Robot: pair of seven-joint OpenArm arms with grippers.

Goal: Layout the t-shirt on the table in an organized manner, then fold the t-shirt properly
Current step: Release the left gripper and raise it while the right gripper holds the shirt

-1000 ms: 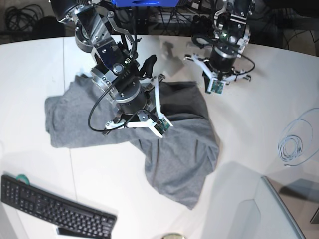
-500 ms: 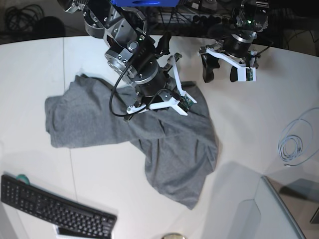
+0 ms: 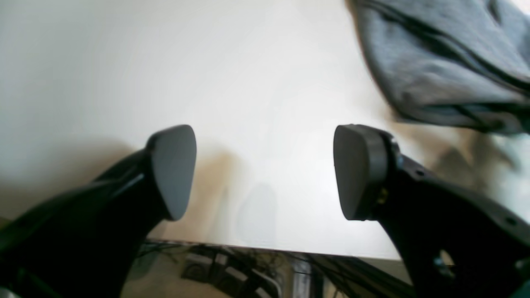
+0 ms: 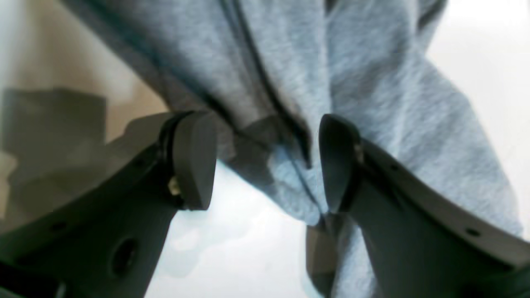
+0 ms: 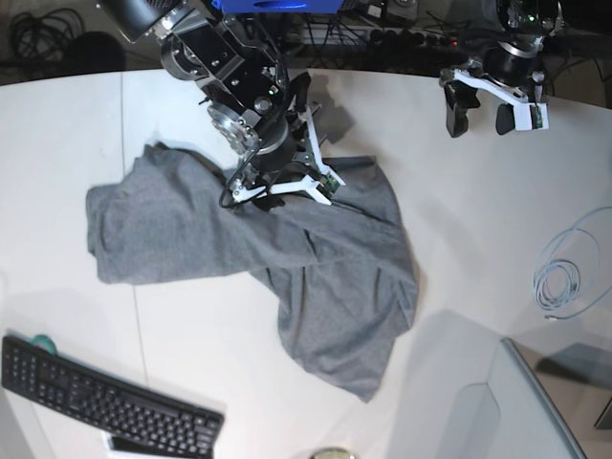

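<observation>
Above the t-shirt's [image 5: 249, 239] upper edge, the right gripper [image 5: 283, 187] is hanging with its jaws spread apart; grey cloth is showing between the pads in the wrist view, yet nothing is being pinched. Far from the t-shirt, near the table's [image 5: 57, 134] back edge, the left gripper [image 5: 488, 107] is hovering wide open and empty over bare white surface. The t-shirt is lying crumpled across the table's middle. Below the t-shirt, a black keyboard [image 5: 105, 402] is sitting, and a coiled cable [image 5: 559, 282] is lying off to its side.
</observation>
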